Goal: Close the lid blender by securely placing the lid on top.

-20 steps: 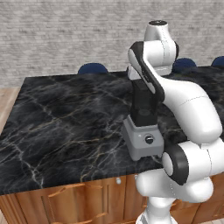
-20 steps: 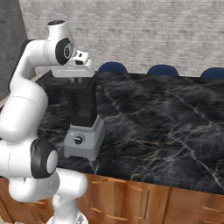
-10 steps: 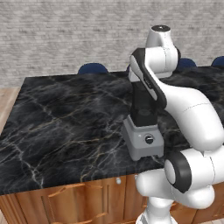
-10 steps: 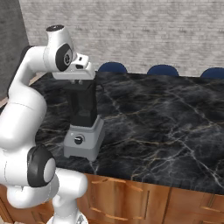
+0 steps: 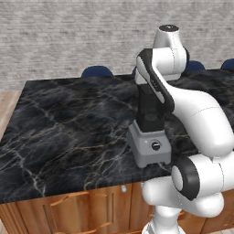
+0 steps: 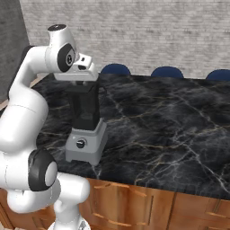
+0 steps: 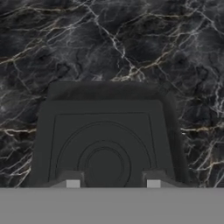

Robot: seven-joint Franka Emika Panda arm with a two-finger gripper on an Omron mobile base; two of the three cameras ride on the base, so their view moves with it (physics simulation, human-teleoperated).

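- End effector (image 7: 113, 183) pointing straight down, right over the blender (image 5: 149, 132), looking onto its top.
- Two dark fingertips (image 7: 70, 179) spread roughly half the lid's width apart, poking up at the bottom of the hand view, nothing visibly between them. Can't tell whether touching the lid or just above it.
- Lid (image 7: 104, 142) directly below the end effector: square black cap, rounded corners, raised concentric rings in the middle. Looks seated flat on the jar rim, lined up with it.
- From the right base view, hand (image 6: 81, 72) sitting right on top of the dark tapered jar (image 6: 83, 109), jar top hidden under it.
- Grey base with round black knob (image 6: 81, 143) well below the end effector, standing near the front edge of the black marble surface (image 5: 64, 132).
- Blue chair backs (image 6: 167, 72) beyond the surface's far edge, well apart from the end effector.
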